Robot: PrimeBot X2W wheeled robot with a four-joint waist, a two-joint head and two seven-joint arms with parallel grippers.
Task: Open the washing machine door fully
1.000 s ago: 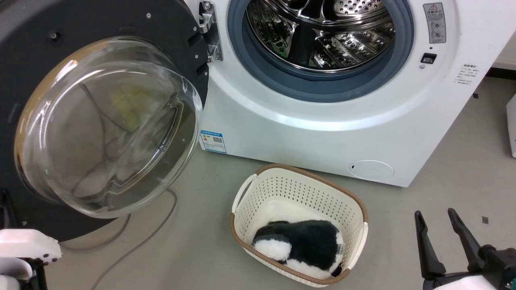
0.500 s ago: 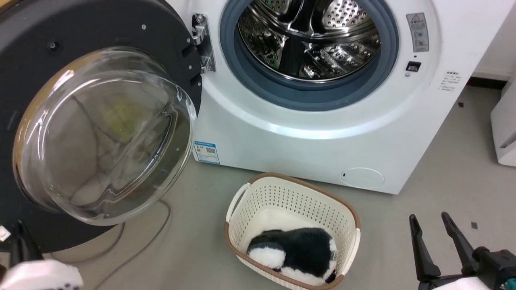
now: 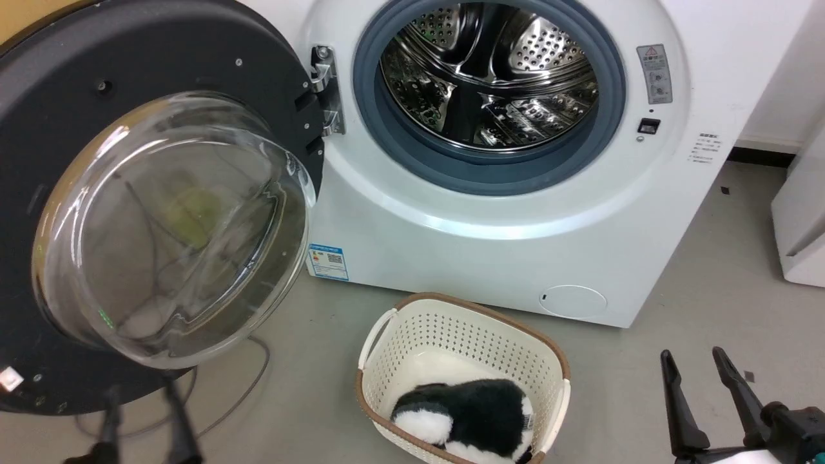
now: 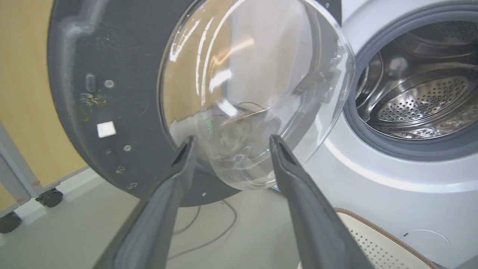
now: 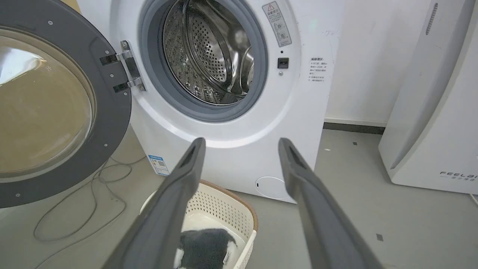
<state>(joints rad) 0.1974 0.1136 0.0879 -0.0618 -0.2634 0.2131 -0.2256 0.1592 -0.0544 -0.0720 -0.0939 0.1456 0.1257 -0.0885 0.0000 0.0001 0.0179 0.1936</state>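
Left tool (image 4: 232, 140) open, empty, near door (image 3: 161, 58) glass, seemingly not touching. Right tool (image 3: 693, 361) open, empty. Door stands wide off washer (image 3: 483, 251).

The head view looks forward and down onto the washing machine (image 3: 490, 258), with the washing machine door (image 3: 161, 64) at left and the basket (image 3: 464, 335) nearest. The left wrist view sits low and close to the door, facing it along the left end effector (image 4: 231, 138). The right wrist view sits farther back, facing the drum (image 5: 209, 56) along the right end effector (image 5: 242, 141). All three share door and drum.
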